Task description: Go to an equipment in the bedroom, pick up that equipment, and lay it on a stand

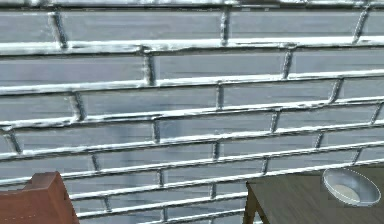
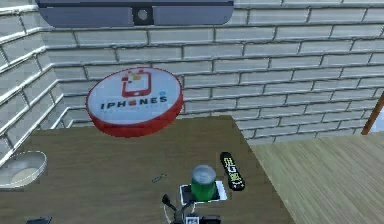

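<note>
Though the hand (image 2: 175,210) shows near a green cylinder (image 2: 204,186), I cannot tell whether it holds anything.

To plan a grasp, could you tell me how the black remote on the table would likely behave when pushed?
The remote lies flat, long and slim, so it would probably slide rather than roll or tip. It looks rigid and likely light. It sits near the table edge on the arm side view's right, so a push that way might drop it.

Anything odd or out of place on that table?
Yes: a round red-rimmed disc is tilted at the far edge of the table by the brick wall, with no visible support. Nothing looks spilled.
</note>
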Controlling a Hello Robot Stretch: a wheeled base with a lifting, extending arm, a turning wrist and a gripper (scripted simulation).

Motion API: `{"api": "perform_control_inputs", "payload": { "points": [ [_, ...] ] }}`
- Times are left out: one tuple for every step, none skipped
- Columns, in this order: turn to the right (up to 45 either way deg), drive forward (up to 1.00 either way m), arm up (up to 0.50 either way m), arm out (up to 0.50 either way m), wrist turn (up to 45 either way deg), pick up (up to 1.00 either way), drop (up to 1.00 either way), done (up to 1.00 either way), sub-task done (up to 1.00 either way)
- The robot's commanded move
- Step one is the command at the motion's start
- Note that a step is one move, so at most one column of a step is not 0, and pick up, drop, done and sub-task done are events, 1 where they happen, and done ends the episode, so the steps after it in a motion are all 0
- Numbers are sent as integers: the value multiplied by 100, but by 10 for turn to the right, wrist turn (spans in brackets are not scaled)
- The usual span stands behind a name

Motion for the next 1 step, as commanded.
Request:
{"api": "perform_control_inputs", "payload": {
  "points": [
    [0, 0, 0, 0, 0, 100, 0, 0, 0]
  ]
}}
